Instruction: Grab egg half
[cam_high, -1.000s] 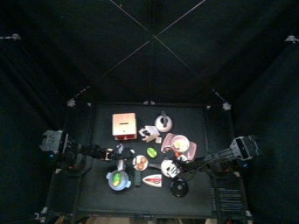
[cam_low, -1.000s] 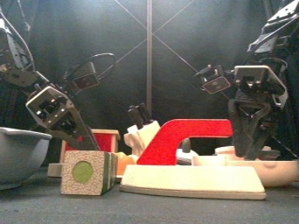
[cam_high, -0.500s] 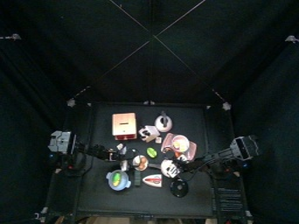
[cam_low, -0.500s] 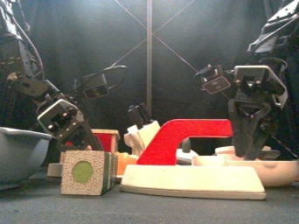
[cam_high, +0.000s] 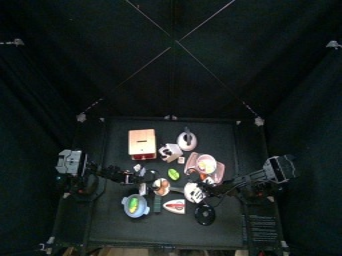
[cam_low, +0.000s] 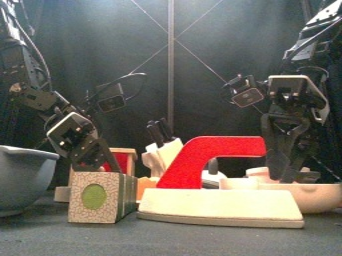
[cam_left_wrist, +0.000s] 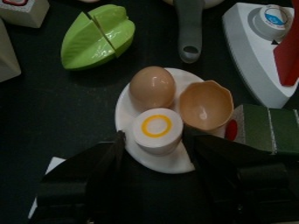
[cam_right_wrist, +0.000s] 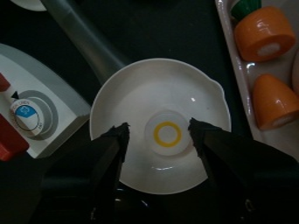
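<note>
Lowered and pushed forward since the earlier frame, the left end effector (cam_left_wrist: 160, 147) now hangs right over the egg half (cam_left_wrist: 156, 128), jaws open and standing 1 on each side of it. That piece lies yolk-up on a white plate (cam_left_wrist: 124, 115), touching a brown egg (cam_left_wrist: 152, 86) and just beside an empty shell (cam_left_wrist: 205, 103), so I judge the best grip is a straight descent with the jaws centred, closing only once both tips are below its rim. Off to the right, the right end effector (cam_low: 289, 160) rests open above a white dish.
</note>
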